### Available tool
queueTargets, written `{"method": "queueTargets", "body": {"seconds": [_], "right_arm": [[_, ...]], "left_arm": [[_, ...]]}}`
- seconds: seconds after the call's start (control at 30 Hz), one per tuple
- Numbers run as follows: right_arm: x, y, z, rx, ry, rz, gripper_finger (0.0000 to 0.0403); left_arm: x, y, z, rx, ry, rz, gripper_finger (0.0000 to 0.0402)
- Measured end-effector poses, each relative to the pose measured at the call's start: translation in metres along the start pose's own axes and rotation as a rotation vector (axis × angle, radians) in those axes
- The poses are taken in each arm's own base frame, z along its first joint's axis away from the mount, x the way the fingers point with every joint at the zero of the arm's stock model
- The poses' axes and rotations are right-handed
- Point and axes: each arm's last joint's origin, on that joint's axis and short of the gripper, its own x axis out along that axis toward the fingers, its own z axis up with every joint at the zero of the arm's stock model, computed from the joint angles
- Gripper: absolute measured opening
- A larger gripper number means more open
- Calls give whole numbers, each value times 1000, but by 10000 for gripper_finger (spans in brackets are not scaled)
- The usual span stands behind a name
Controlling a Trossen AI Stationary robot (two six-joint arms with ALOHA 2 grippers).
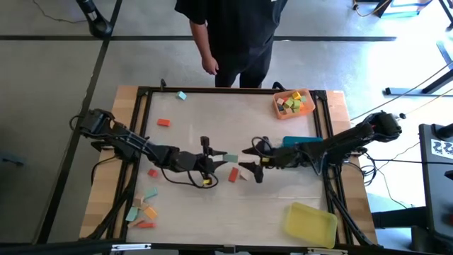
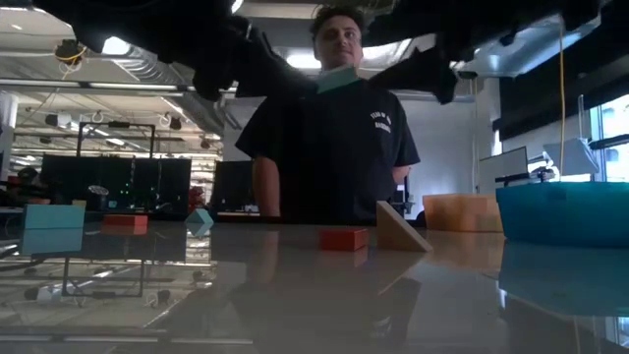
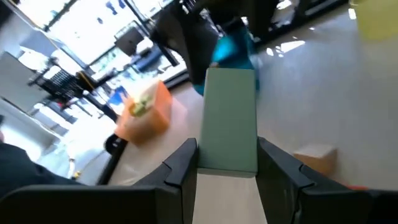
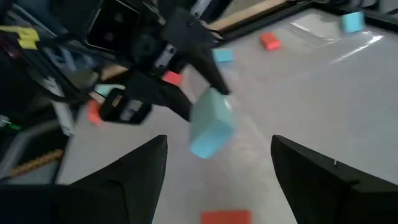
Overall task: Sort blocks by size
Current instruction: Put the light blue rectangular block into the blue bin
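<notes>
The left gripper [image 1: 216,157] is clamping a green bar block [image 3: 231,118] aloft toward the gaping, empty right gripper [image 1: 248,160], risking a mid-air drop if released early.

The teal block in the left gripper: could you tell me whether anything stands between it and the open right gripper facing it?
Nothing visible does. The left gripper holds the teal block above the table, pointing it at the right gripper, whose fingers stand open on either side. The red block and tan wedge lie below on the table.

Small white lettering sits on the chest of the person's dark shirt [image 2: 381,123], but it is too tiny to read. No other writing can be made out.
</notes>
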Motion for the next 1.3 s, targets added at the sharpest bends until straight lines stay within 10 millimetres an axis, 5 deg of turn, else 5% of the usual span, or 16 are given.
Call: {"method": "queueTargets", "body": {"seconds": [0.43, 1.03, 1.3], "right_arm": [[33, -10, -3, 81, -73, 79, 271], [44, -17, 2, 83, -90, 102, 75], [44, -18, -1, 26, -68, 66, 63]], "left_arm": [[-1, 0, 4, 23, -30, 15, 115], [-1, 0, 3, 29, -22, 12, 144], [-2, -2, 2, 5, -12, -1, 195]]}}
